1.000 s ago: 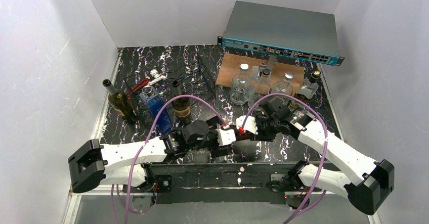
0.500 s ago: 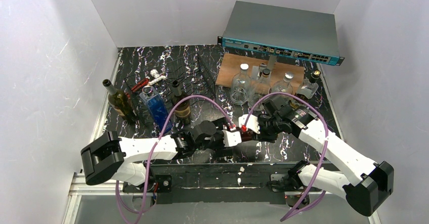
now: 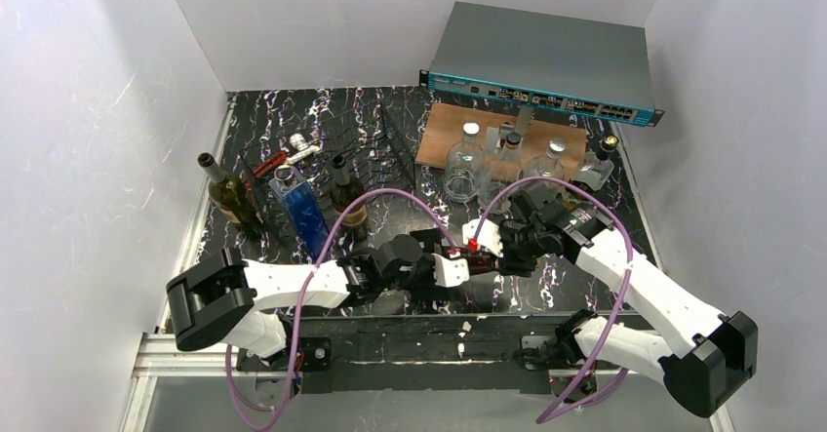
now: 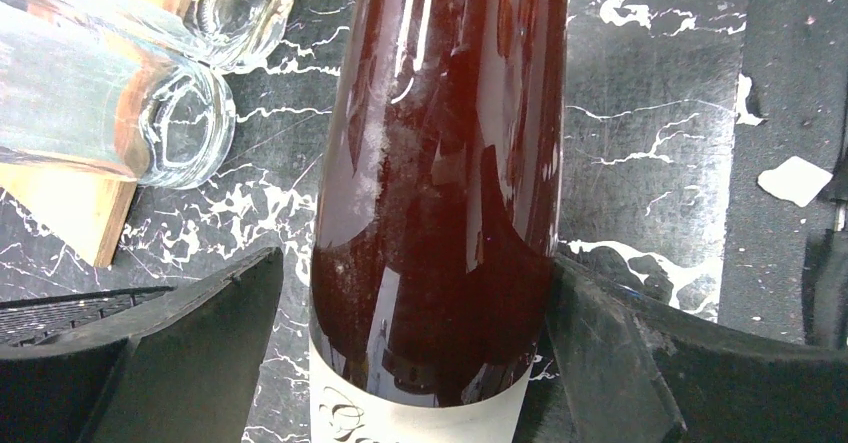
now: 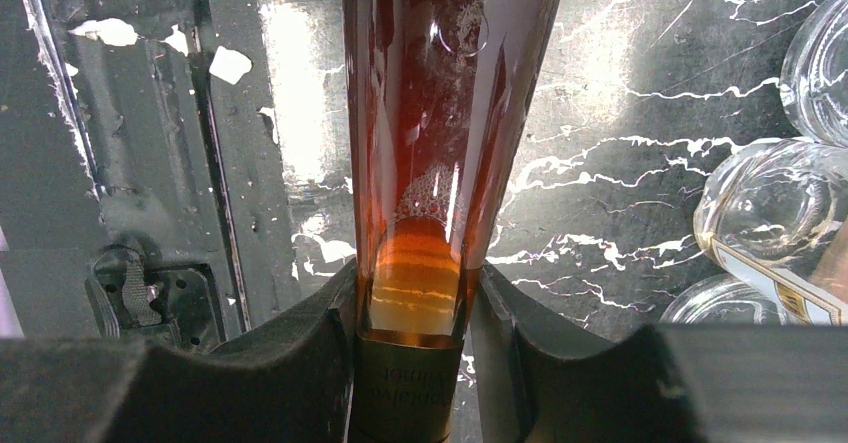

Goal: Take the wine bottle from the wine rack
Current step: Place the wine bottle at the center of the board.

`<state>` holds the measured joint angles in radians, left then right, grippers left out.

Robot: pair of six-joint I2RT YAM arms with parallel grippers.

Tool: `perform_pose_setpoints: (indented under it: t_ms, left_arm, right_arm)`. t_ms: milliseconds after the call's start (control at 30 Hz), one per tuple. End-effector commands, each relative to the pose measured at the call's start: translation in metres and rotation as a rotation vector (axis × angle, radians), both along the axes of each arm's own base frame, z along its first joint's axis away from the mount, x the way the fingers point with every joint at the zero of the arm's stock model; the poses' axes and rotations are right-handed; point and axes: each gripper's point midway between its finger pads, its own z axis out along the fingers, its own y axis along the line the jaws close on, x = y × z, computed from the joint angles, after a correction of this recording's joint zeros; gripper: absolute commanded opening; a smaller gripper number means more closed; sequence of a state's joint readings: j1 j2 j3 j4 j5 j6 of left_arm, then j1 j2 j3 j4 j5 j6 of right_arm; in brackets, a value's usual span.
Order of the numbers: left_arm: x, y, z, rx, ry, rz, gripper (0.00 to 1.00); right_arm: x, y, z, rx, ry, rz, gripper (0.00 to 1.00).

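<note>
Near the front edge of the bench (image 3: 293,110), well apart from the wire rack (image 3: 375,147), the wine bottle (image 5: 430,113) is between the two arms. The right jaws are clamped on its slim neck. The left jaws stand wide apart around the fat body above the label, one finger (image 4: 620,363) touching glass and the other just off it. I would close the left jaws squarely on the body before the neck grip eases, since smooth glass probably slips. Then set it down on bare marble, away from the clear glass bottles (image 4: 150,113) nearby.
</note>
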<state>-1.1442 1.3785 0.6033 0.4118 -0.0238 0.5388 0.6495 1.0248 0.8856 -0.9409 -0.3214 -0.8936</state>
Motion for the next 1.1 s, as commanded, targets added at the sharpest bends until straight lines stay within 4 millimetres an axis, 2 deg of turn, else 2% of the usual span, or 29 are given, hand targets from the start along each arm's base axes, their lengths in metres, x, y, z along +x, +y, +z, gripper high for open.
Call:
perform_pose_setpoints:
  t_ms: [0, 167, 533, 700, 867, 967, 1067]
  left_arm:
    - [0.009, -0.008, 0.006, 0.003, -0.056, 0.003, 0.98]
    - [0.011, -0.011, -0.002, 0.024, -0.056, 0.0, 0.98]
    - [0.018, -0.016, -0.003, 0.021, -0.064, 0.024, 0.98]
    - [0.02, -0.014, -0.004, 0.013, -0.05, 0.054, 0.87]
    - [0.02, -0.017, -0.002, -0.002, -0.033, 0.064, 0.68]
    - [0.019, -0.018, -0.002, -0.008, -0.023, 0.067, 0.33]
    - [0.018, -0.018, -0.001, -0.014, -0.014, 0.068, 0.14]
  right_arm:
    - [0.007, 0.035, 0.032, 0.201, -0.051, 0.082, 0.01]
    - [0.007, 0.036, 0.031, 0.21, -0.038, 0.08, 0.01]
    - [0.008, 0.037, 0.028, 0.225, -0.009, 0.071, 0.01]
    - [0.008, 0.038, 0.028, 0.231, -0.006, 0.069, 0.01]
    - [0.008, 0.037, 0.028, 0.233, -0.001, 0.063, 0.01]
    - [0.009, 0.037, 0.028, 0.235, -0.001, 0.059, 0.01]
    - [0.011, 0.036, 0.027, 0.235, 0.0, 0.045, 0.01]
